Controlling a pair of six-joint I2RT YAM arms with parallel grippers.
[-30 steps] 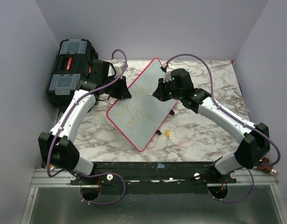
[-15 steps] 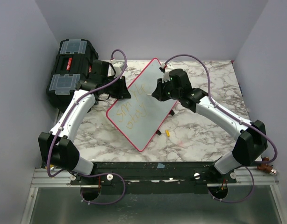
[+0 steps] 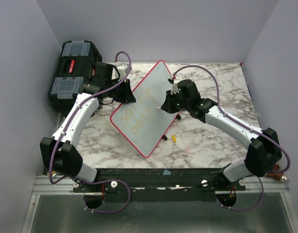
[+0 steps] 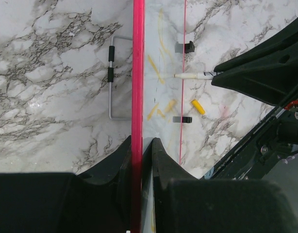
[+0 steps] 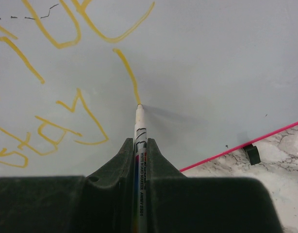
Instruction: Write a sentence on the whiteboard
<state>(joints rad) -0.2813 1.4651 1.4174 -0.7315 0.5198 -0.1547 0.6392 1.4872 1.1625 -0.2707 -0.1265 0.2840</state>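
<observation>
The whiteboard [image 3: 148,104], white with a thin pink frame, lies slanted on the marble table. My left gripper [image 3: 125,93] is shut on its left edge; in the left wrist view the pink frame [image 4: 138,73] runs between that gripper's [image 4: 140,145] jaws. My right gripper [image 3: 168,105] hovers over the board's right half, shut on a white marker [image 5: 140,131]. The marker's tip touches the board at the end of a yellow stroke. The sentence [image 3: 134,115] shows as yellow letters [image 5: 52,34] in two lines on the board's left and middle part.
A black toolbox [image 3: 74,73] stands at the back left, close behind the left arm. A small yellow marker cap [image 3: 173,138] lies on the table off the board's lower right edge. Black clips [image 5: 253,154] sit on that edge. A wire bracket [image 4: 112,77] lies under the board.
My right gripper has moved with the marker down the board, drawing the yellow stroke longer. The left gripper and the board have stayed put.
</observation>
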